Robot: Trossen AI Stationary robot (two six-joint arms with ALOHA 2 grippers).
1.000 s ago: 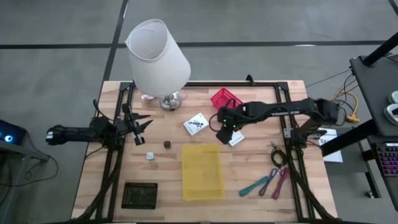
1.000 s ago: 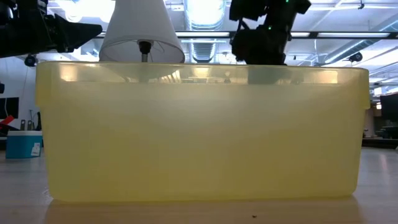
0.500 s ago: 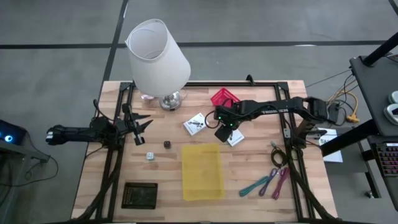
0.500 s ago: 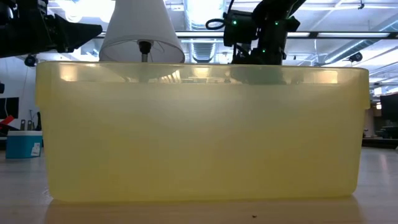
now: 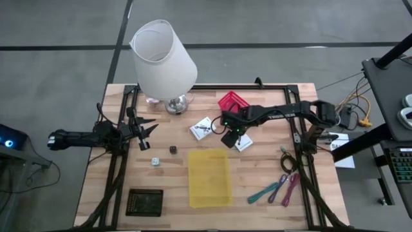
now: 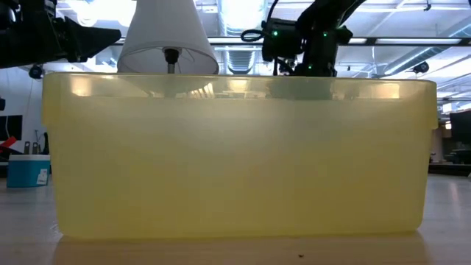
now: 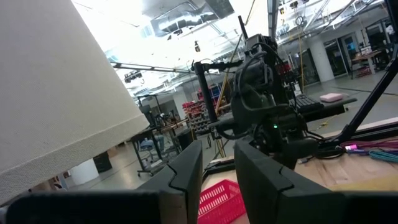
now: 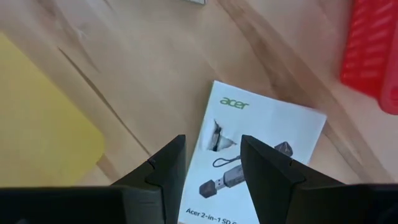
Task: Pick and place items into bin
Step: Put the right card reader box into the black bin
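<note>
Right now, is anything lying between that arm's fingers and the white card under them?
Nothing visible does. The right gripper hangs over the white card, fingers open, only air between. From card to yellow bin there is just bare table.

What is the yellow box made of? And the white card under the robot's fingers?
The yellow bin looks like cloudy, see-through plastic: light glows through its walls. The white card looks like smooth printed cardboard or paper, lying flat with a picture and "acer" on it; the right gripper hangs open above it.
</note>
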